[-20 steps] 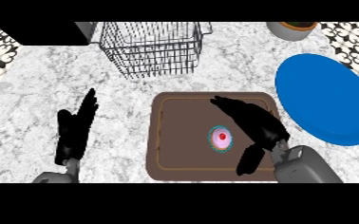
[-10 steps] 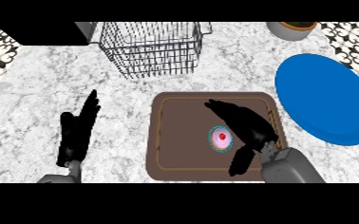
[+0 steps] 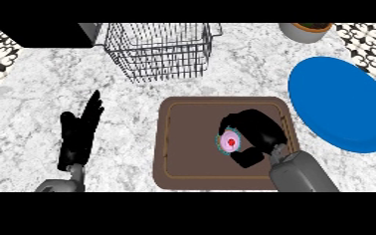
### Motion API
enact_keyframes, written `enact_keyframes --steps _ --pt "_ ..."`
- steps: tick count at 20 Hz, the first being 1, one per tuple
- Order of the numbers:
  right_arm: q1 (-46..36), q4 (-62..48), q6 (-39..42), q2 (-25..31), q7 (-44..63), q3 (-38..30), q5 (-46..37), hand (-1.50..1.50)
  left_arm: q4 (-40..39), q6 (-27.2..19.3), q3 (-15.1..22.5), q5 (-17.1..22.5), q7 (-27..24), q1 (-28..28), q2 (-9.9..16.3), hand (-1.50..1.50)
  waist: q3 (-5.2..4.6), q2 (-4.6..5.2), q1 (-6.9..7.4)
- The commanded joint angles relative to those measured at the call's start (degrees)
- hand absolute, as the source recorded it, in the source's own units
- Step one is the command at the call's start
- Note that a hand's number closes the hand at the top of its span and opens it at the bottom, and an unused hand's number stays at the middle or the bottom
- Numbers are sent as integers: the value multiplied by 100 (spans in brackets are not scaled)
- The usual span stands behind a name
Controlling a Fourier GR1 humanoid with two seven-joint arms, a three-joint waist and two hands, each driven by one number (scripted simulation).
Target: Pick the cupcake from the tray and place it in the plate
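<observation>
Worktop: grey-white marble fills our view, with a dark block at its far left corner.
Right robot hand: our right robot hand is curled over the cupcake, fingers arched along its far side and thumb tucked at its near side; we judge it closed round the cake, though the frames do not show whether the cake has left the tray.
Right forearm: it comes in from the near edge at the right, angled toward the tray's middle.
Cupcake: pink top with a red centre and a teal wrapper, right of the middle of the brown tray.
Tray: it sits toward the near edge of the worktop, right of centre.
Plate: the blue plate lies just beside the tray, at the worktop's right edge, with nothing on it.
Progress: we judge the grasp made or nearly so; lifting, carrying right and setting down in the plate are left.
Left robot hand: our left robot hand rests open near the near left edge, fingers straight.
Farther out: a wire basket stands at the far edge, a bowl near the far right corner.
</observation>
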State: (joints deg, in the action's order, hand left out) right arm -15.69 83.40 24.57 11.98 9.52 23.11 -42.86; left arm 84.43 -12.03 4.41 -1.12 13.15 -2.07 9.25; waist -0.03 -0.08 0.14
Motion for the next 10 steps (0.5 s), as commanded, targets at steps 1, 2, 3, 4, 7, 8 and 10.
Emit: enact_keyframes --steps 1,2,3,4,7,8,10 --pt "-22 -21 -66 -103 -164 -27 -380 150 -98 -6 44 -187 -265 276 -159 0 3 6 0" --pt "-150 -603 -577 -243 -523 -9 -564 150 185 206 -67 -35 -74 269 36 0 4 9 16" --pt "138 -183 -397 -122 -511 -34 -590 150 119 2 70 -271 202 20 -172 0 4 6 -7" --pt "511 181 -553 -165 -291 142 -717 150 -108 21 -12 -202 54 -25 -205 0 3 5 -21" --pt "438 82 -1054 81 -555 -136 -925 150 -221 181 -236 -60 0 -224 -34 0 4 7 -39" --pt "-10 -86 -931 -110 -136 -517 -804 150 -60 70 -109 -136 64 -89 -150 0 4 7 -16" --pt "-416 -877 -1388 -588 539 -818 -998 150 -121 168 -106 -132 49 -180 -62 0 5 33 38"
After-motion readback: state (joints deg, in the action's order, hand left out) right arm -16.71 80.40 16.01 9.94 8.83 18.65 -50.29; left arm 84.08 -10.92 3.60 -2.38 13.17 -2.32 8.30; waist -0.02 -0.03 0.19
